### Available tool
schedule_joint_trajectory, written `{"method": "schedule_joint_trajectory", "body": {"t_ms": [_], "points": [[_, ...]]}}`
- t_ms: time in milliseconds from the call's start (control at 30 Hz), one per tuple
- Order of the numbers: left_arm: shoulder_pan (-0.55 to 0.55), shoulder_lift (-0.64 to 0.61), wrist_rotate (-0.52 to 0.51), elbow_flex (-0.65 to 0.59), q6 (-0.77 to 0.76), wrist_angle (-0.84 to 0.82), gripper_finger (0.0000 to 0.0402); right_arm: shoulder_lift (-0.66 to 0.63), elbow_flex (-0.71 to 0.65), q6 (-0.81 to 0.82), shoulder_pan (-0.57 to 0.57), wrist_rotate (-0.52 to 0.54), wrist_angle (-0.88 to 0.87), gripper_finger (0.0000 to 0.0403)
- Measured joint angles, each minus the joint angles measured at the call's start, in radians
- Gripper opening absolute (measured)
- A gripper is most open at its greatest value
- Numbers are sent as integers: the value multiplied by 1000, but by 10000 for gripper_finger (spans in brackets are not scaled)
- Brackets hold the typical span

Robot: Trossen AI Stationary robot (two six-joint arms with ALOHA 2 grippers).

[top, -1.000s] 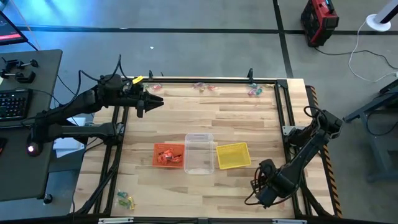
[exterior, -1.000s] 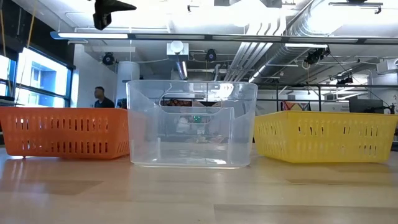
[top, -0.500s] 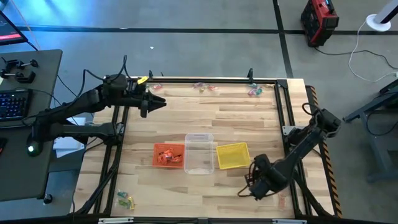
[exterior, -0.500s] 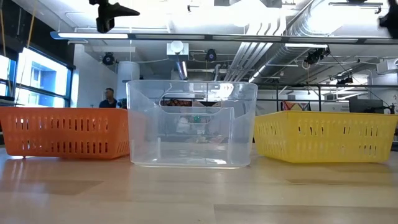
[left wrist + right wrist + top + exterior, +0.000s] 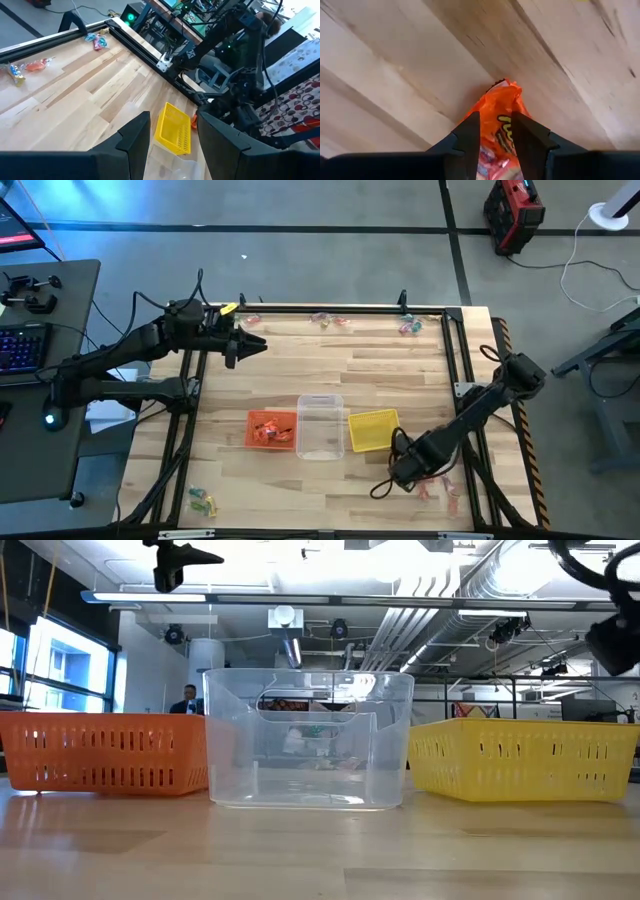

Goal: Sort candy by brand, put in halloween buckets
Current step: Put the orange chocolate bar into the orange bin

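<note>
Orange candy (image 5: 501, 127) lies between the right gripper's (image 5: 400, 470) narrow jaws, on the desk (image 5: 330, 370) just in front of the yellow bucket (image 5: 374, 430); this arm has swung inward from the desk's right corner. The left gripper (image 5: 243, 346) hovers unmoved near the far-left edge, jaws parted and empty. More candy lies in the orange bucket (image 5: 270, 429).

open wood tabletop (image 5: 340, 370) mid-table, three buckets (image 5: 318, 428) in a touching row near front

Left tool (image 5: 252, 346) parted, raised over far-left table; right tool (image 5: 495, 135) part open, near front.
</note>
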Motion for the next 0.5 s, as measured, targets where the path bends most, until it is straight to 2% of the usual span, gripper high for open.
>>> {"method": "schedule_joint_trajectory", "body": {"t_ms": [367,500], "points": [[0,0,0,0,-23,0,154,4,-19,-54,0,42,8,101],[0,0,0,0,-23,0,154,4,-59,-35,0,34,65,75]]}}
